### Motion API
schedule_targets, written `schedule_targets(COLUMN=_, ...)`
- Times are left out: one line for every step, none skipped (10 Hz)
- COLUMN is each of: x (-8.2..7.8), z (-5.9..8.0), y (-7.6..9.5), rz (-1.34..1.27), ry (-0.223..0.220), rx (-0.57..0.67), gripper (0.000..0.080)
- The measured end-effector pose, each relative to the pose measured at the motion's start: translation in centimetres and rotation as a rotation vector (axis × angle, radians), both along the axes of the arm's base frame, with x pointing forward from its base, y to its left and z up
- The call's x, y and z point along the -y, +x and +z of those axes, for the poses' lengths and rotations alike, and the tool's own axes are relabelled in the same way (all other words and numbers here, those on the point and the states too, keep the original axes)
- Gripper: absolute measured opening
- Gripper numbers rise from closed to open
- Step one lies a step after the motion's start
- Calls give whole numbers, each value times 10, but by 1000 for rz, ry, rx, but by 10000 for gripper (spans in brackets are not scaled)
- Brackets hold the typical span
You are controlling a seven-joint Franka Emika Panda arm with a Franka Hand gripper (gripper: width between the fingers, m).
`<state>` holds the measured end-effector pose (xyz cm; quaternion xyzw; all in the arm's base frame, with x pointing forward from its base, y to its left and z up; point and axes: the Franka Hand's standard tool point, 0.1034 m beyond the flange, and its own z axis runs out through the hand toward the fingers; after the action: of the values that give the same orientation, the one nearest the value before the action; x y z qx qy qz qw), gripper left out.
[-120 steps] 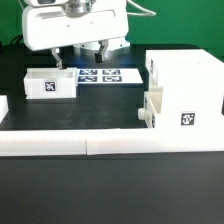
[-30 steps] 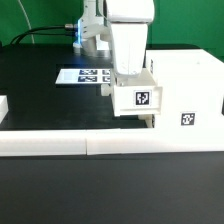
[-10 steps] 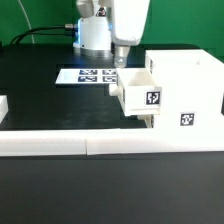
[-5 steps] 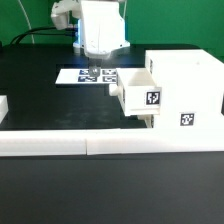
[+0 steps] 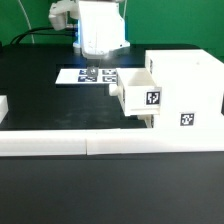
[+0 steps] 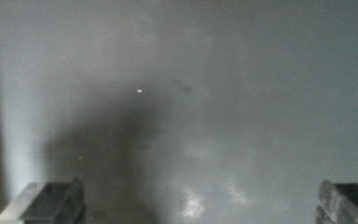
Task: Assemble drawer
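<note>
The tall white housing (image 5: 185, 85) stands at the exterior view's right. One small tray (image 5: 138, 92) with a tag on its front sits partly in the housing's upper slot and sticks out towards the left. A second tray (image 5: 149, 119) sits in the slot below it. My gripper (image 5: 98, 62) hangs above the bare table in front of the marker board, apart from the trays, to their left and farther back. In the wrist view its fingertips (image 6: 51, 203) stand wide apart with only the dark table between them, so it is open and empty.
The marker board (image 5: 88, 75) lies flat behind the gripper. A long low white border wall (image 5: 100, 143) runs along the front. A white piece (image 5: 3, 105) shows at the left edge. Black table surface lies between them.
Three seconds ago the gripper held the upper tray at the housing. It has let go, and the arm has moved left to above the bare table in front of the marker board. The tray stays in the slot.
</note>
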<state>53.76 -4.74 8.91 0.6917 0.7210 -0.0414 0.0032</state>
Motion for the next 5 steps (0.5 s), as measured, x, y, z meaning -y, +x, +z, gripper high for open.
schedule_targets(x=0, z=-1, y=0, rz=2, ry=-1, rx=-1, gripper=649)
schedule_targets(x=2, z=-4, y=-1, rz=28, ry=13, rx=-8, gripper=649)
schedule_targets(x=7, z=-6, y=0, rz=25, ry=47, rx=-9, gripper=649)
schedule_targets(x=9, z=-7, y=2, rz=19, ry=76, rx=-8, gripper=649)
schedule_targets(x=10, z=-8, y=4, rz=17, ry=120, rx=-11, gripper=649)
